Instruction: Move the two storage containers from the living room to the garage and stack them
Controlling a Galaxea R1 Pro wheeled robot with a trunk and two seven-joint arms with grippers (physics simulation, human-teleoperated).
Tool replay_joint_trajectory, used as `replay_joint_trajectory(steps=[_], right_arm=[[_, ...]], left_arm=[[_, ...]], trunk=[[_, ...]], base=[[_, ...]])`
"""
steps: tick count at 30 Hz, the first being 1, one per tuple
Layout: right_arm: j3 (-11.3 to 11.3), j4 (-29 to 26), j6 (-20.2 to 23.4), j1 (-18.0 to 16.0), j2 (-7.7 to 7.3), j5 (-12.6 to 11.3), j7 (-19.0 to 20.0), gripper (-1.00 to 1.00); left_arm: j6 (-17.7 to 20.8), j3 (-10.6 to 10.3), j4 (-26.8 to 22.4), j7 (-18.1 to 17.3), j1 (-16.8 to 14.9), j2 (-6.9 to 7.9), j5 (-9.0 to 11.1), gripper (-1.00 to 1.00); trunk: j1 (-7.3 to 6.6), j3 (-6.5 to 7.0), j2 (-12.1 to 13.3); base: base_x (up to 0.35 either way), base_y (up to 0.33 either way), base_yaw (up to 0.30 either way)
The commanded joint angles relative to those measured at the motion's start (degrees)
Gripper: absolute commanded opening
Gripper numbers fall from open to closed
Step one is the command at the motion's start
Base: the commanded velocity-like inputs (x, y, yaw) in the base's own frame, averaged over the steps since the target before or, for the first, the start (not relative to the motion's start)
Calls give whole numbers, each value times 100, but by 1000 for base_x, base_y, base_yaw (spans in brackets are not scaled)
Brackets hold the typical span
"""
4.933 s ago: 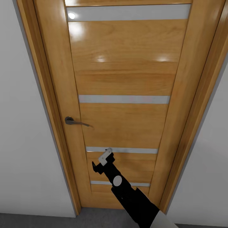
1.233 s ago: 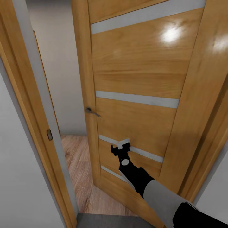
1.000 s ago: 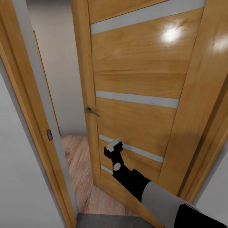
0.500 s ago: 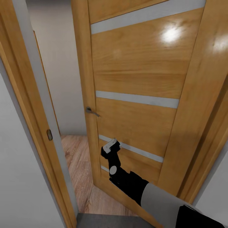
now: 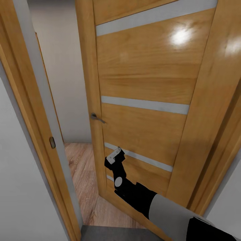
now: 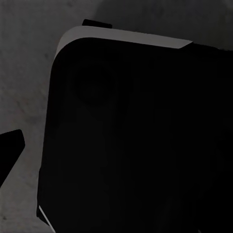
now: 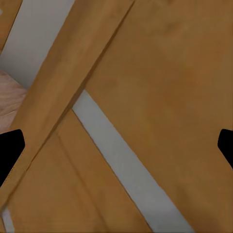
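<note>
The two storage containers are out of view. I face the garage's light-wood door (image 5: 144, 77) with frosted strips, which stands ajar. My right gripper (image 5: 112, 159) is at the door's lower part, near its free edge and beside a frosted strip. In the right wrist view the right gripper (image 7: 116, 148) is open, its fingertips (image 7: 9, 150) spread wide over the door panel with nothing between them. In the left wrist view one fingertip (image 6: 9, 148) of my left gripper hangs above the grey concrete floor (image 6: 29, 73), beside the robot's dark body (image 6: 136, 136).
A metal lever handle (image 5: 95, 117) sits on the door's edge. The wooden door frame (image 5: 36, 110) stands close at the left. Through the gap, light wood plank flooring (image 5: 82, 170) and a white wall show. A strip of grey concrete floor (image 5: 110, 233) lies at my base.
The door, shut at first, now stands ajar and the view has shifted. Over the last second my right gripper slid left and slightly down along the door; the door did not move.
</note>
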Motion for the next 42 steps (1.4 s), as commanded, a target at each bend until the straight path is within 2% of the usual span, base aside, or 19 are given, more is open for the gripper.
replay_joint_trajectory(steps=[1, 11, 19, 21, 26, 28, 31, 36, 37, 40, 42], right_arm=[[36, -2, 20, -11, 0, -55, -36, 100], [34, 4, 101, -13, 0, -14, -62, 100], [-26, 70, 37, -20, 0, 35, 19, 100], [-26, 86, 28, -20, 0, 34, 107, 100], [-32, 122, 19, -20, 0, 54, 639, 100], [-33, 174, 18, -20, 0, 131, 770, 100], [-37, 429, 4, -24, 0, 417, 899, 100], [-46, 871, -200, -50, 0, 528, 956, 100], [-232, 1100, -281, -166, 0, 532, 967, 100], [-499, 1147, -283, -238, 0, 530, 968, 100], [-542, 1195, -274, -324, 0, 520, 968, 100]], left_arm=[[-7, 1, -4, -1, 0, 0, 39, 100], [-6, 18, -17, -1, 0, 2, 55, 100], [-7, 16, -9, -1, 1, 2, 56, 100], [-7, 17, -9, -1, 0, 2, 56, 100], [-7, 17, -9, -1, 1, 2, 56, 100], [-7, 18, -9, -1, -1, 2, 56, 100], [-7, 16, -9, -1, -2, 2, 56, 100], [-7, 18, -9, -1, -1, 2, 56, 100], [-7, 18, -9, -1, -1, 1, 56, 100], [-7, 18, -9, -1, -2, 2, 56, 100], [-7, 18, -9, -1, -1, 2, 56, 100]], trunk=[[0, -6, -3], [0, -6, -3], [0, -6, -3], [0, -6, -3], [0, -6, -3], [0, -6, -3], [0, -6, -3], [0, -6, -3], [0, -6, -3], [0, -6, -3], [0, -6, -3]], base=[[0, 0, 0], [13, 0, 0], [299, 0, 0], [320, 0, 0], [320, 0, 0], [321, 0, 0], [287, 0, 0], [185, 0, 0], [111, 0, 0], [71, 0, 0], [22, 0, 0]])
